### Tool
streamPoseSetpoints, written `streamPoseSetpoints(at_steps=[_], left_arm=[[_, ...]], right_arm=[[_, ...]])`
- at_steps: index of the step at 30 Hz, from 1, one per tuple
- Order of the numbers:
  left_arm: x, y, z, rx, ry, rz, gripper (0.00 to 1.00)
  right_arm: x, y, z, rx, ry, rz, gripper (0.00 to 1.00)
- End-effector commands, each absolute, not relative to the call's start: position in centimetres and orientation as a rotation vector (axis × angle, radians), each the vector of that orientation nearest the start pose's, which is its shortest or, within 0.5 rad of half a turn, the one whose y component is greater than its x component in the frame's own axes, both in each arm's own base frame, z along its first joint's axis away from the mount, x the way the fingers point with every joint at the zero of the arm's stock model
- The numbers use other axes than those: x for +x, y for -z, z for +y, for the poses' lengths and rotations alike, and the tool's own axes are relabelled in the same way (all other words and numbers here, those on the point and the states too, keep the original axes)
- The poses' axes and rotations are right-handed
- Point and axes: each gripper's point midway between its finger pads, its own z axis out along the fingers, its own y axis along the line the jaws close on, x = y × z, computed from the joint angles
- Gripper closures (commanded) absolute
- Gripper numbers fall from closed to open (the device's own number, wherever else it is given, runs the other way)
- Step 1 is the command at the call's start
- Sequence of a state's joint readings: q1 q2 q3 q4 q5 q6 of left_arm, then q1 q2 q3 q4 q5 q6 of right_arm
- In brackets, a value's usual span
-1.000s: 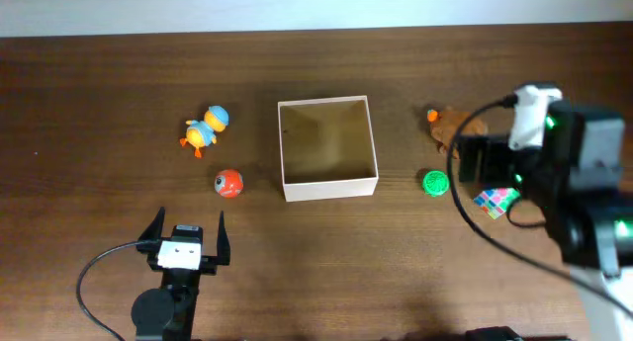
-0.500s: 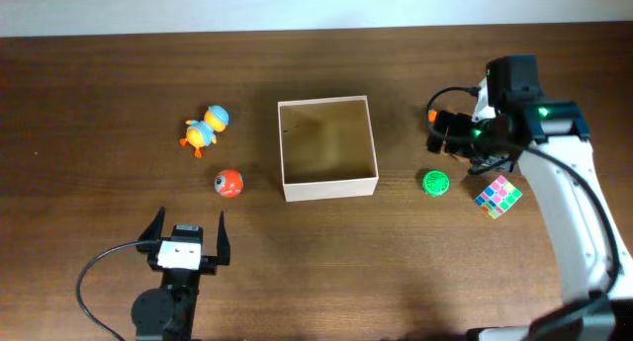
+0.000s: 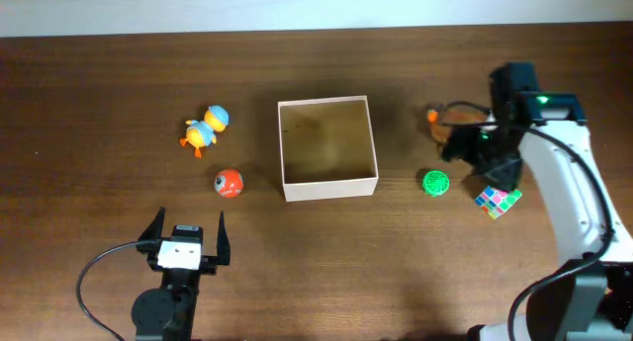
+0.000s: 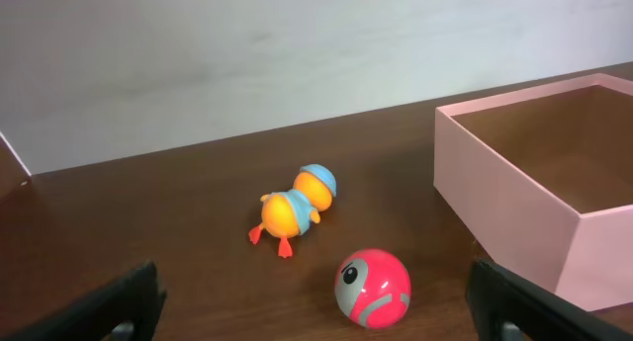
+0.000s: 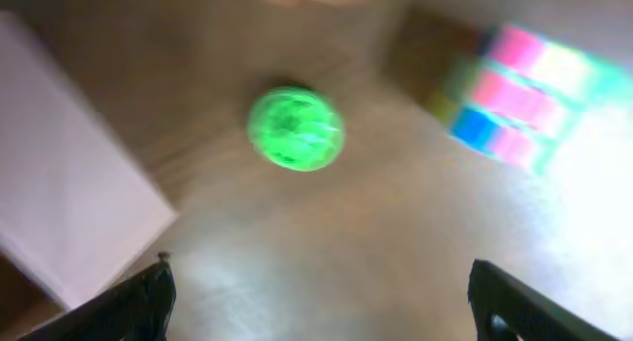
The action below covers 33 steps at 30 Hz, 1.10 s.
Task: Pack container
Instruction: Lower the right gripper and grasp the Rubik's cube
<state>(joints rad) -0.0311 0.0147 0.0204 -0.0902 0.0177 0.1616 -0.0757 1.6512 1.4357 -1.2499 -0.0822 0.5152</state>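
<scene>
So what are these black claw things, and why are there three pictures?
They are two robot arms, each ending in a two-finger gripper. One picture looks down from above the table; the other two come from little cameras on each wrist. The left gripper and right gripper are both open and hold nothing. On the table sit a box, a duck, a red ball, a green ball and a coloured cube. The right wrist picture is blurry.
</scene>
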Motion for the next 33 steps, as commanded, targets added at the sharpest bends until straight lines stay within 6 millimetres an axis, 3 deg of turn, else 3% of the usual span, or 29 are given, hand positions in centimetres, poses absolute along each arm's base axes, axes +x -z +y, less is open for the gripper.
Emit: streamPoseSetpoints(at_steps=[1, 6, 8, 9, 21, 33], left_arm=[[24.5, -15.7, -1.0, 0.177, -0.100, 1.645, 0.01], [24.5, -15.7, -1.0, 0.177, -0.100, 1.645, 0.01], [24.5, -15.7, -1.0, 0.177, -0.100, 1.645, 0.01], [24.5, -15.7, -1.0, 0.177, -0.100, 1.645, 0.01], [24.5, -15.7, -1.0, 0.177, -0.100, 1.645, 0.01], [24.5, -15.7, -1.0, 0.177, -0.100, 1.645, 0.01]], right_arm=[[30.4, -16.1, -4.9, 1.182, -0.031, 2.762, 0.11], [29.0, -16.8, -7.9, 1.312, 0.007, 2.693, 0.09], [28.6, -16.4, -8.8, 1.337, 0.065, 2.684, 0.00], [28.4, -16.1, -9.1, 1.350, 0.084, 2.680, 0.01], [27.9, -7.7, -9.2, 1.515, 0.070, 2.589, 0.01], [30.2, -4.3, -10.8, 1.578, 0.042, 2.428, 0.03]])
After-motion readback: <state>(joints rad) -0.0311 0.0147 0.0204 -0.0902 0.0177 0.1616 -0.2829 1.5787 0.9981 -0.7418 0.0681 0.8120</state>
